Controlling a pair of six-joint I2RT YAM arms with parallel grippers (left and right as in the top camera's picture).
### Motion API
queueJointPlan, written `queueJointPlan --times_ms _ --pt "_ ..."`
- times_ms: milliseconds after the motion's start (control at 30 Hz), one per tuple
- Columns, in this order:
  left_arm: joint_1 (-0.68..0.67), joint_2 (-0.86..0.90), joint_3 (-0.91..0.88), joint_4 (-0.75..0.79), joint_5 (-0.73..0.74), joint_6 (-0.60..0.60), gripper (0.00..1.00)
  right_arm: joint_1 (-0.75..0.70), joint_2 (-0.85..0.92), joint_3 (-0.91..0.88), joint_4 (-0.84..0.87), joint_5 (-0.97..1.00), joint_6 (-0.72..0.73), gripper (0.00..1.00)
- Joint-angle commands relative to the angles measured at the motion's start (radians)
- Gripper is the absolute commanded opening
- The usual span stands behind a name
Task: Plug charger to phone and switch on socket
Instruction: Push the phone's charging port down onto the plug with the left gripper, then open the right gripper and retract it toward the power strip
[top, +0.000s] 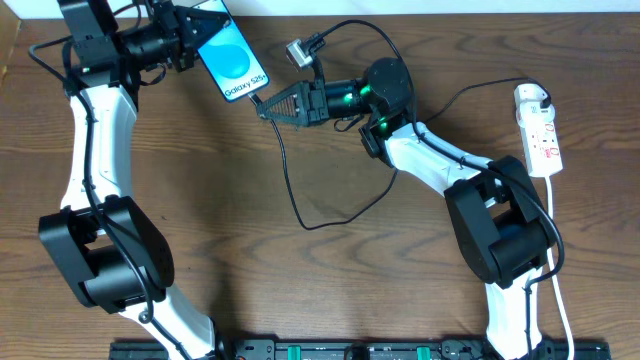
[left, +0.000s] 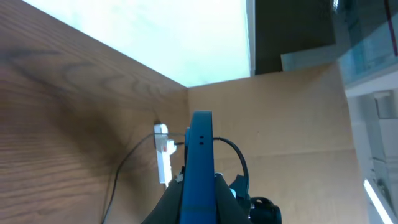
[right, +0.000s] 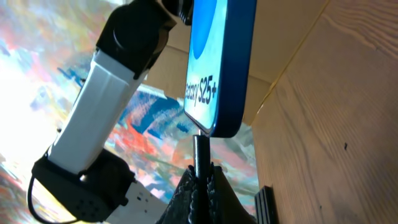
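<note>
A robotics lab: wooden table (top: 300, 290) bearing two arms (top: 92, 150).

Cannot tell overhead how the socket (top: 540, 130) switch stands, too small, nor by the right wrist how deep the charger (right: 200, 152) tip sits in the phone (right: 233, 62), cut there by the top edge, overhead partly hidden by the left gripper (top: 190, 38).

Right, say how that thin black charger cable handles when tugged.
Probably floppy: the thin black charger cable lies in slack curves on the wooden table. Its tip looks stiffer, standing straight from the right pincer.
</note>
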Motion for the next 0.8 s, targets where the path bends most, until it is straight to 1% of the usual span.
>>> queueJointPlan --times_ms 0,300,633,667,700,733,767 --pt "-0.018 -0.008 0.008 -0.002 0.015 0.021 0.07 -0.005 -0.003 0.006 -0.019 0.181 0.008 0.02" --pt "-0.018 -0.008 0.008 -0.001 -0.012 0.022 0.07 0.009 -0.003 0.006 -0.045 0.269 0.007 0.02" --pt "-0.018 -0.008 0.008 -0.001 0.069 0.022 0.07 0.010 -0.003 0.006 -0.045 0.282 0.003 0.02" --pt "-0.018 -0.008 0.008 -0.001 0.071 0.022 0.07 0.010 -0.003 0.006 -0.045 0.282 0.003 0.08" --pt "-0.018 -0.008 0.008 -0.001 0.071 0.022 0.08 0.010 -0.003 0.006 -0.045 0.278 0.002 0.20" --pt "-0.018 -0.008 0.008 -0.001 0.071 0.022 0.07 0.010 -0.003 0.006 -0.045 0.270 0.002 0.45" --pt "-0.016 -0.008 0.008 -0.001 0.071 0.022 0.07 0.010 -0.003 0.006 -0.045 0.262 0.002 0.63"
